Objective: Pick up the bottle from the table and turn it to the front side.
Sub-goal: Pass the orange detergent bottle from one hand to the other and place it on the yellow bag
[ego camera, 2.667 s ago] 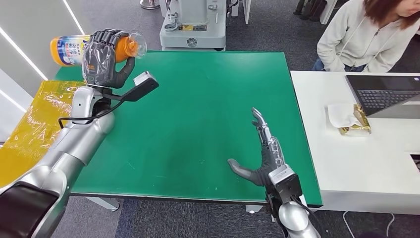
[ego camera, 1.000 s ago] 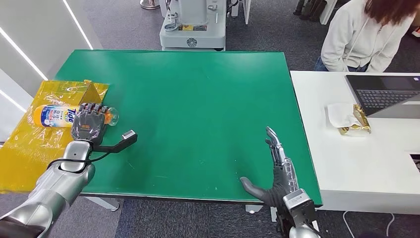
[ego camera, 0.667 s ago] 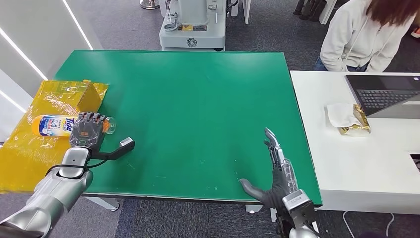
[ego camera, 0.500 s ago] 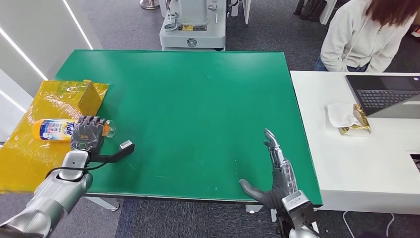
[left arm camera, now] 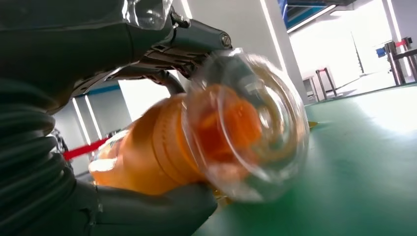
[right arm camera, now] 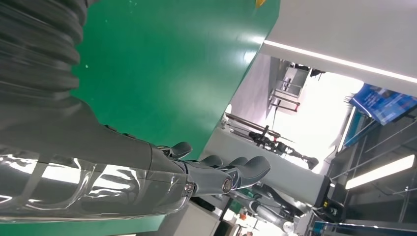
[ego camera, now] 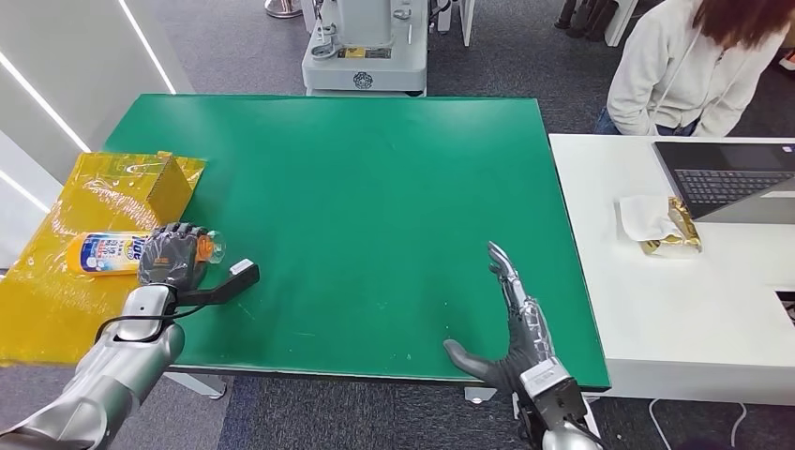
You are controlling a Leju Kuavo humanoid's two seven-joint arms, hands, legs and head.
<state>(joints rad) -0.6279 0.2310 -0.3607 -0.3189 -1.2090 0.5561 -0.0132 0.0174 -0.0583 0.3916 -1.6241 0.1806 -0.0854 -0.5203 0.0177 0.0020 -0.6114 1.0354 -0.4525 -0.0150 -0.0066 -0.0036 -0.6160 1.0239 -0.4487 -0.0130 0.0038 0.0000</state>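
Observation:
An orange bottle [ego camera: 105, 254] with a white and blue label and a clear cap lies on its side at the left edge of the green table [ego camera: 375, 187], its base over the yellow plastic sheet [ego camera: 66, 281]. My left hand [ego camera: 171, 255] grips it near the neck, fingers wrapped over the top. Up close in the left wrist view, the bottle [left arm camera: 162, 147] shows its clear cap end, with my left hand [left arm camera: 123, 44] curled around it. My right hand [ego camera: 511, 323] hovers near the table's front edge, fingers straight and apart, holding nothing; its fingers [right arm camera: 231, 177] point past the edge.
A small brown box [ego camera: 169, 186] stands on the yellow sheet behind the bottle. A white table [ego camera: 675, 309] to the right carries a laptop [ego camera: 731, 178] and a gold packet [ego camera: 673, 230]. A person [ego camera: 694, 66] sits at the far right. A grey machine base [ego camera: 366, 56] stands beyond the table.
My left hand has carried the bottle down from high above the table's left corner to its left edge. In the last second it shifted slightly. My right hand drew back, then crept left.

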